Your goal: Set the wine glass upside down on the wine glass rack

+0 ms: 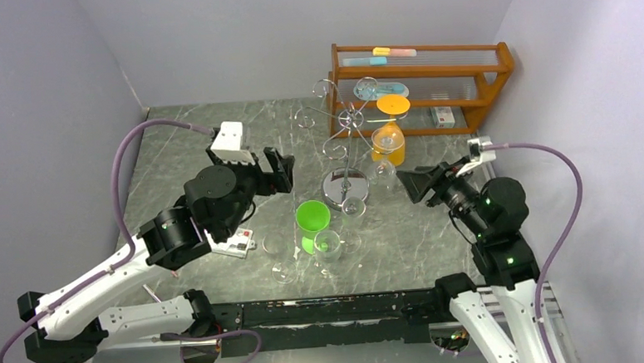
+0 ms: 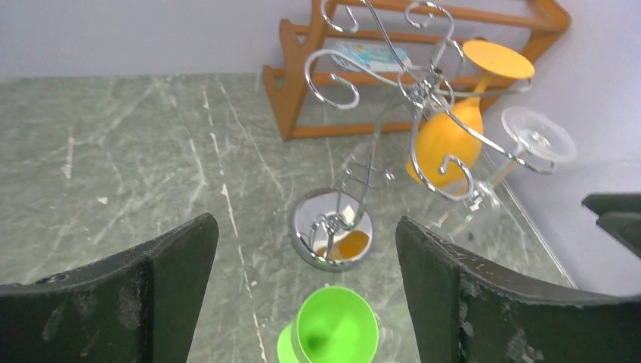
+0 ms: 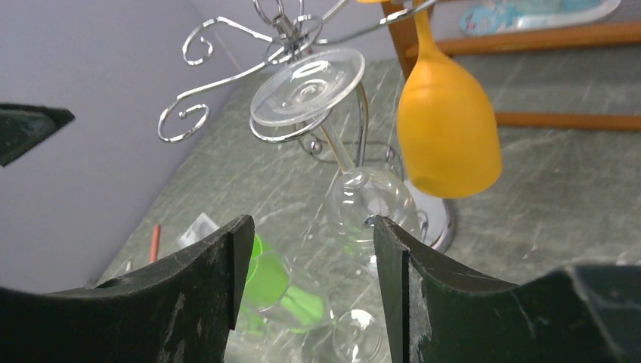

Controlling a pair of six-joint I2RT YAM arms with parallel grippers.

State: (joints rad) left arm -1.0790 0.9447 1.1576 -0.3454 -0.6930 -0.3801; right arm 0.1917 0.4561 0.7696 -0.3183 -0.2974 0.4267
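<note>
We judge the clear glass (image 3: 370, 204) to be hung: it sits bowl-down on the right side of the rack (image 1: 341, 183), near the table's far edge, beside an orange glass (image 3: 446, 128). Its stem is tilted off vertical and lies straight ahead of the right gripper (image 3: 314, 227), the nearer one, whose fingers are apart and empty. The left gripper (image 2: 306, 227), also apart and empty, faces the rack over a green glass (image 2: 336, 329); labels on the shelf (image 1: 503, 55) are too small for us to read.
</note>
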